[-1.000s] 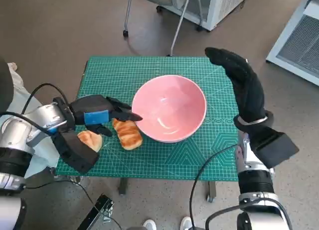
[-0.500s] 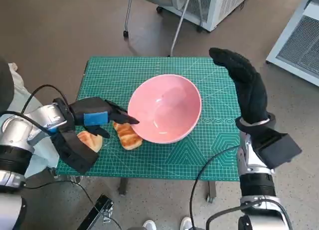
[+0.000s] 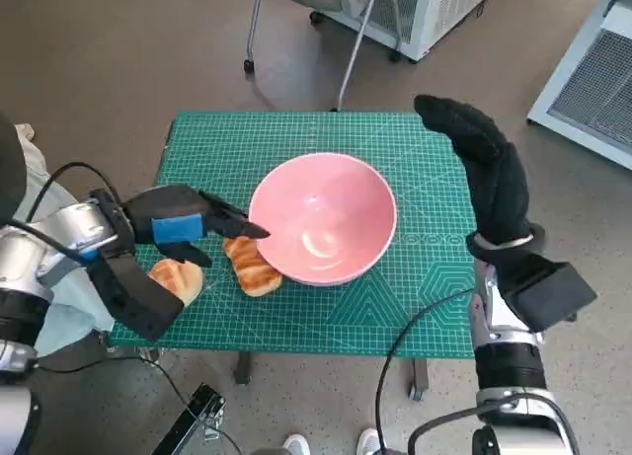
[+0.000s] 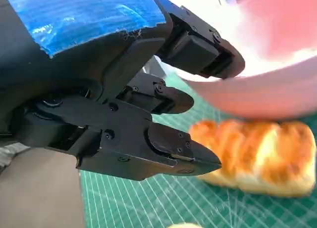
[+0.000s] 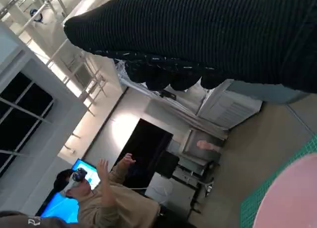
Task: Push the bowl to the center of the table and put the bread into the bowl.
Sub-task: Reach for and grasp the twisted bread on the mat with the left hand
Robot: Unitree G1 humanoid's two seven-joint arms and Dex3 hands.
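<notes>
Pink bowl near the middle of the green-matted desk, at the centre of the frame in the head view; pushing step apparently done or nearly so. Braided bread on the mat just left of and below the bowl, tucked against its outer wall, not yet inside. Second, rounder bread piece further toward the lower left, near the desk's edge. Left robot hand, blue-taped, poised above the braided bread with fingers spread and nothing gripped, fingertips close to the bowl's rim. Right robot hand, gloved, raised at the right of the frame with fingers bent, empty, apart from the bowl. Left to do, by the look of it: grasping the bread and dropping it into the bowl.
</notes>
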